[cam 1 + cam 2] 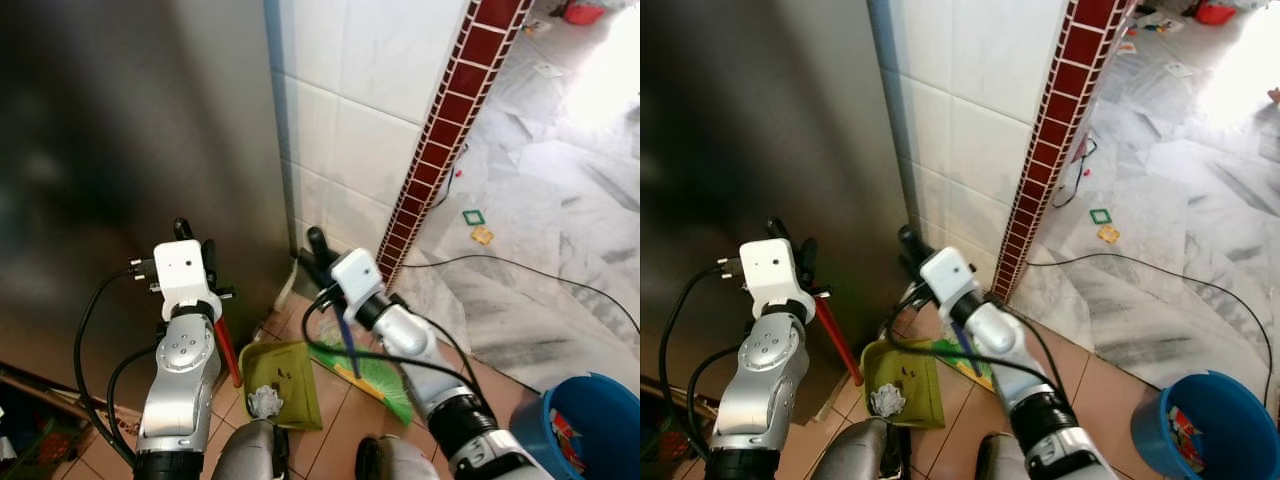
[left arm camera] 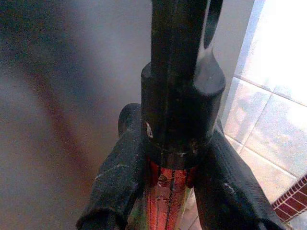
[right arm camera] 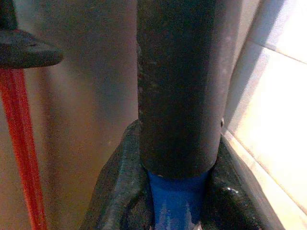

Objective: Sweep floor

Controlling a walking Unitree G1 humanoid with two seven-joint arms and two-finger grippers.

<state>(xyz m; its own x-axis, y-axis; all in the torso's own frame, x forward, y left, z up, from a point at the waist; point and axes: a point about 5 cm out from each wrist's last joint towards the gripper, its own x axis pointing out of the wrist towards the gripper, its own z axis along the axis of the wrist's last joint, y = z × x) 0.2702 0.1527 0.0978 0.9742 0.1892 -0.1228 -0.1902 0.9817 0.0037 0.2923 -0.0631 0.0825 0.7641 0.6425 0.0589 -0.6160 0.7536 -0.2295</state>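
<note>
My left gripper (image 2: 168,191) clamps the dustpan (image 1: 282,385) handle steady at nine o'clock while my right gripper (image 3: 178,201), jaws tight on the broom (image 1: 372,372), sits at five to feed it.

Steel panel (image 1: 120,130) and tiled wall (image 1: 370,110) close in ahead of both tools; marble floor (image 1: 560,200) opens rightward.

bucket (image 1: 590,425): cut off at 5 o'clock | broom (image 1: 375,375): handle partly behind right arm | dustpan (image 1: 285,385) debris: unidentifiable
</note>
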